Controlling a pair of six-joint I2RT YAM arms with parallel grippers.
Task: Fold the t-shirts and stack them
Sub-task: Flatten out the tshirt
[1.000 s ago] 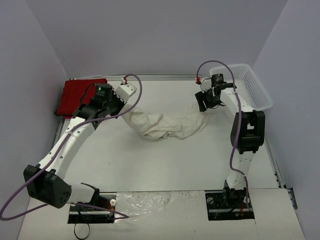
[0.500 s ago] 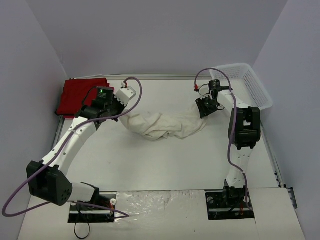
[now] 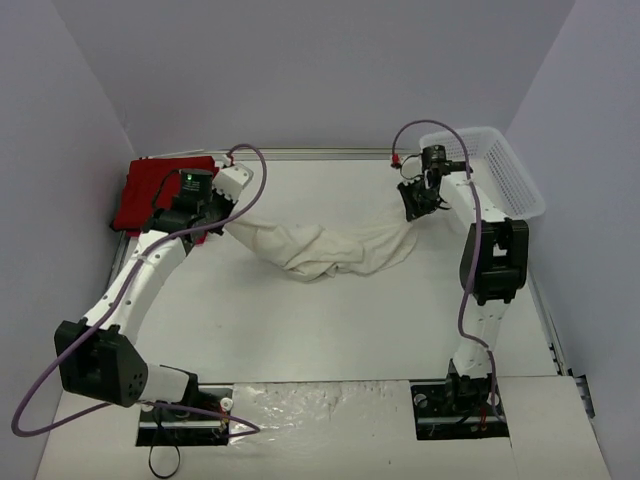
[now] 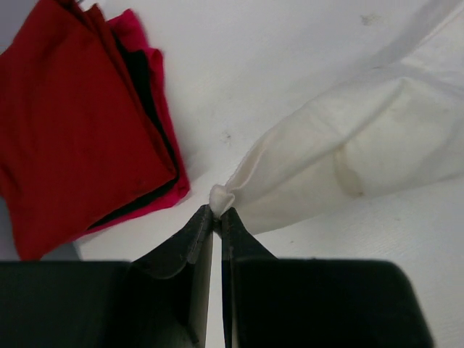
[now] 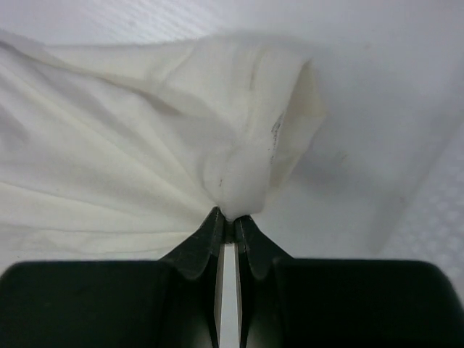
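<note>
From above, you are at the opening-out step, as I judge it. The cream-white t-shirt [image 3: 330, 248] lies bunched in a rope-like band across the far half of the desk [image 3: 330, 335]. Its long axis runs left to right and the middle sags toward the arm bases. Your left pincer [image 3: 226, 212] is clenched on the shirt's left end, near the red t-shirts [image 3: 150, 190] stacked at the far-left corner. Your right pincer [image 3: 412, 203] is grasping the right end, near the white basket [image 3: 495, 170]. The next move probably calls for drawing both ends apart evenly until the cloth spreads flat. Pull too hard and a thin pinch could slip.

In the left wrist view, the left pincer [image 4: 216, 214] is closed tight on a small nub of cream edge. The cream shirt [image 4: 348, 152] runs off to the upper right. The red bundle [image 4: 65, 138] sits on the left, not touching it.

In the right wrist view, the right pincer [image 5: 227, 217] is nipped shut on a gathered fold. From there the shirt [image 5: 130, 145] fans out leftward in pleats. Which part of the shirt this is, I cannot tell.
</note>
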